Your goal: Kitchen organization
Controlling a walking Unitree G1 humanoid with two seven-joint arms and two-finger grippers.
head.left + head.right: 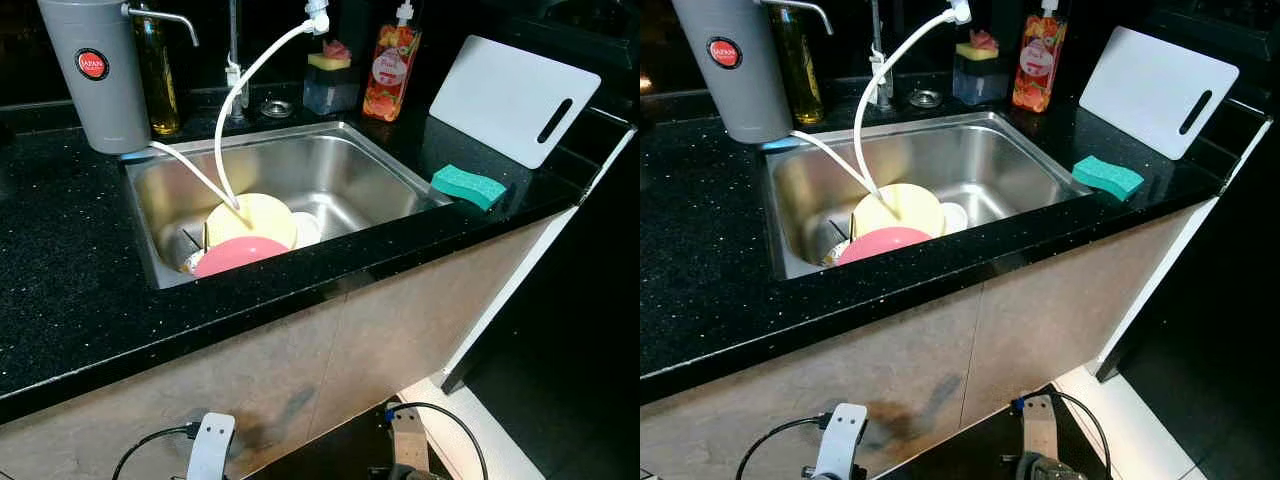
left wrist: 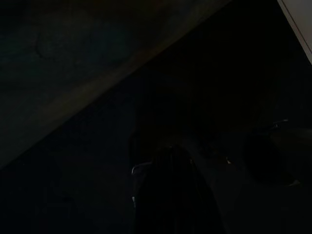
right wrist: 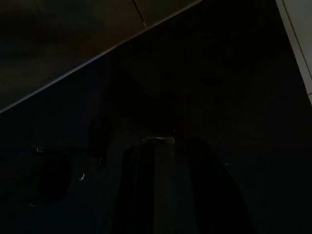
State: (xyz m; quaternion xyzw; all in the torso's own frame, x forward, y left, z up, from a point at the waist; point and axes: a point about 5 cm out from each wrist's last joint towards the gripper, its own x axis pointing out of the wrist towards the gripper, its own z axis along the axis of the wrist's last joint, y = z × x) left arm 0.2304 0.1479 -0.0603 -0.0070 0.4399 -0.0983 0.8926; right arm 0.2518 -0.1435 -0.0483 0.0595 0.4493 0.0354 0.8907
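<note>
Bright overhead light is glaring off the steel sink (image 1: 340, 170) at mid-frame and sparkling across the black countertop (image 1: 70, 260), while the upper edge and lower right corner are falling into deep shadow. Head views are staying sharp. Both wrist views are showing near-total darkness, only faint outlines registering.

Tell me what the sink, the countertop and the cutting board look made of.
Sink: brushed stainless steel, judging by its dull grey sheen and soft reflections.
Countertop: polished black stone or composite, glossy with fine light speckles.
Cutting board: probably white plastic, smooth and matte, with a slot handle.
</note>
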